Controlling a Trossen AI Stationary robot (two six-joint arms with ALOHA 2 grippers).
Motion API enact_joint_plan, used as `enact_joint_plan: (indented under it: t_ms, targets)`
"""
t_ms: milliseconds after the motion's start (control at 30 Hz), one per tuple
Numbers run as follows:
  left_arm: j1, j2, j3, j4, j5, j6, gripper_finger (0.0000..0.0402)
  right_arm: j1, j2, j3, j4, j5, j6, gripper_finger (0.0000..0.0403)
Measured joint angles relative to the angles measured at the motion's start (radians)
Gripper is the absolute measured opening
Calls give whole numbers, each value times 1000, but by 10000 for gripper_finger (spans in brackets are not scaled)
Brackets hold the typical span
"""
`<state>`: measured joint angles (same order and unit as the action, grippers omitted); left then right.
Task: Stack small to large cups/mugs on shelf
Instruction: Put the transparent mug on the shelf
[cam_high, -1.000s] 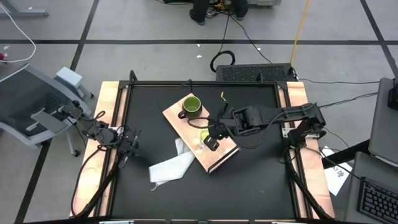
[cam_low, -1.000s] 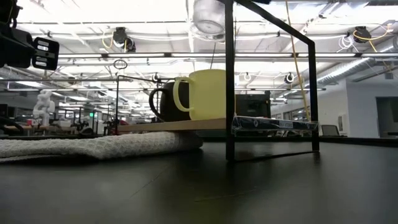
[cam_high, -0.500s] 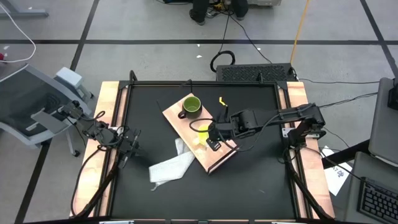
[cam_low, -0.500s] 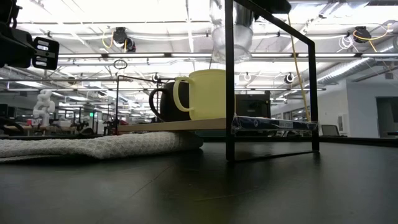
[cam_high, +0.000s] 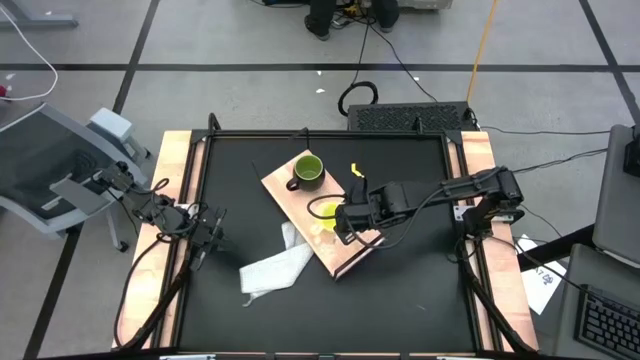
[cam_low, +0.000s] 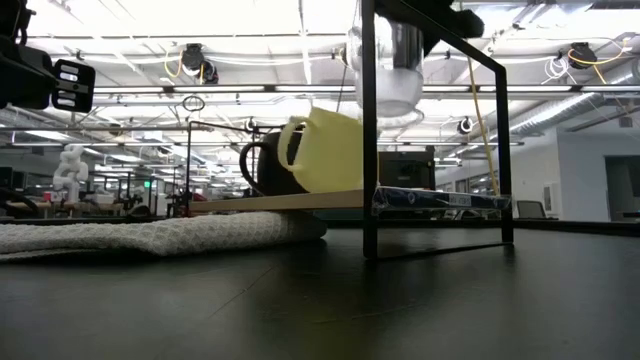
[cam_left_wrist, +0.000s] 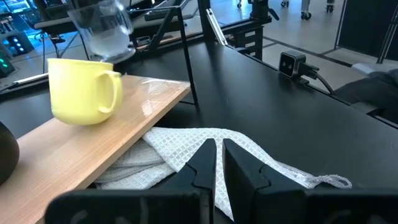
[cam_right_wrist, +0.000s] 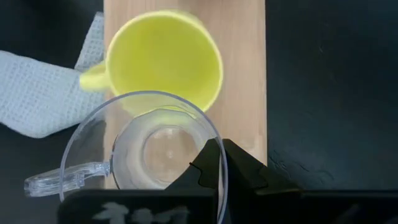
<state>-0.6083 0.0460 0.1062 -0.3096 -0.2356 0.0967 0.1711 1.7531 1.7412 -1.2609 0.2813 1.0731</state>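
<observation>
my right gripper (cam_right_wrist: 217, 163) pinches the clear cup's (cam_right_wrist: 152, 149) rim above the tilted yellow mug (cam_right_wrist: 165, 59); my left gripper (cam_left_wrist: 219, 163) waits nearly closed, empty.

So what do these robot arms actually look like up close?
Both arms are dark, nearly black, built of jointed links with thin black cables trailing along them. The right arm reaches in from a black base at the table's edge; the left arm looks the same. Each ends in two flat, dark, angular jaws.
</observation>
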Motion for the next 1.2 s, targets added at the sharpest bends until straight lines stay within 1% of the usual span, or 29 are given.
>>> enact_joint_plan:
  t_ms: [267, 733, 1000, 1200]
  targets:
    - [0, 0, 0, 0, 1, 1, 31, 0, 0, -28, 28, -13, 13, 0]
    - [0, 2, 0, 0, 3, 2, 31, -31, 0, -27, 150, 5, -89, 0]
    - [0, 62, 0, 0, 3, -5, 31, -43, -11, -26, 268, 8, -133, 0]
    - [0, 98, -1, 4, 3, -21, 31, -55, -13, -26, 269, 8, -136, 0]
